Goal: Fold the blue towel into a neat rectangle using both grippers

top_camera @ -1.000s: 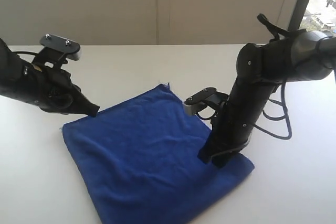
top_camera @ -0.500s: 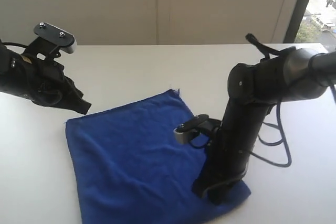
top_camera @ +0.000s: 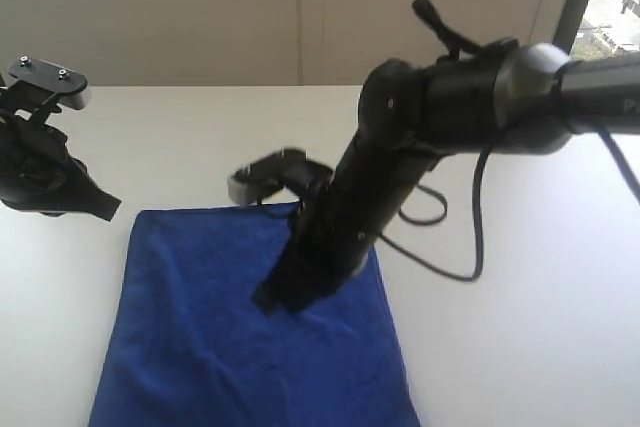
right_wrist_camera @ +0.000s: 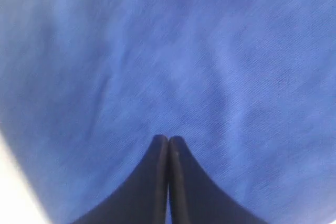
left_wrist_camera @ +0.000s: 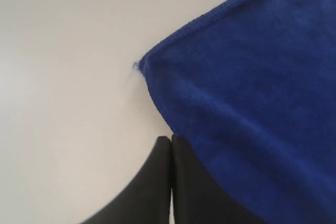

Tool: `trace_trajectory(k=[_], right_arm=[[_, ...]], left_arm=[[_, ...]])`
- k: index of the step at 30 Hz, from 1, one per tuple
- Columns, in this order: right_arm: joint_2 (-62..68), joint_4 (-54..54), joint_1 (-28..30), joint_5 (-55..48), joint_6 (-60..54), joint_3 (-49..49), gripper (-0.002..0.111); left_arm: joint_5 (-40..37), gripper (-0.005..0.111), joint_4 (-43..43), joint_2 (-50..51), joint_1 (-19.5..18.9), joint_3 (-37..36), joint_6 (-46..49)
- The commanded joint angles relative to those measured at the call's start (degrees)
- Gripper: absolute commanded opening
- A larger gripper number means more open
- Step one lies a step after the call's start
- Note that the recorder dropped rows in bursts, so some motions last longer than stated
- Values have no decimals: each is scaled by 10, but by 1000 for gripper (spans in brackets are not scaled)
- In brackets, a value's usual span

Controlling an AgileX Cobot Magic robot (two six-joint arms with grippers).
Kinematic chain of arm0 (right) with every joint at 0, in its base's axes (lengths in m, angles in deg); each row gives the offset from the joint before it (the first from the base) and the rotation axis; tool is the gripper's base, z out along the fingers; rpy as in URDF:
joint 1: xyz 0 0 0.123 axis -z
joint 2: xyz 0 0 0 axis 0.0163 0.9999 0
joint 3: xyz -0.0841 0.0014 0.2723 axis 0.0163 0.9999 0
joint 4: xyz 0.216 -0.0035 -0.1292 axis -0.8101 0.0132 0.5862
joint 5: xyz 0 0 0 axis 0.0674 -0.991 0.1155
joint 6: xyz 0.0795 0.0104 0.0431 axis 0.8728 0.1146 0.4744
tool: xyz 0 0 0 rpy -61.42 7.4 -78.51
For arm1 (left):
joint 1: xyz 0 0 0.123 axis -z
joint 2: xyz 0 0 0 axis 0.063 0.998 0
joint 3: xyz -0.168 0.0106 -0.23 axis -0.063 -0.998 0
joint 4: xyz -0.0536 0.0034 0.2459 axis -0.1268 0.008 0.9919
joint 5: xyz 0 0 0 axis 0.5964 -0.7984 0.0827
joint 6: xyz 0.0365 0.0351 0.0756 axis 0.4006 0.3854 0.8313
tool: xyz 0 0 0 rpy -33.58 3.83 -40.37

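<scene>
Jaws together and empty, the black right claw gripper (top_camera: pixel 272 299) moves above the flat plush blue towel (top_camera: pixel 200 347), left gripper (top_camera: pixel 108 210) alongside; folding likely awaits corner pinches.

Left gripper (left_wrist_camera: pixel 171 139): jaws pressed together, nothing between them, tips just beside the blue towel's (left_wrist_camera: pixel 252 77) hemmed edge near its corner. Towel lies on the white table (left_wrist_camera: pixel 68 51).

Blue towel (top_camera: pixel 200 327) near edge cut off; right arm (top_camera: pixel 440 117) blurred.
</scene>
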Motion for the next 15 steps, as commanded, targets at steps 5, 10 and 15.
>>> trace_trajectory(k=[5, 10, 15], right_arm=[[115, 27, 58, 76, 3, -114, 0], [175, 26, 63, 32, 3, -154, 0], [188, 86, 63, 28, 31, -164, 0]], left_arm=[[-61, 0, -8, -1, -2, 0, -1], [-61, 0, -8, -1, -2, 0, -1], [-63, 0, -8, -1, -2, -1, -1]])
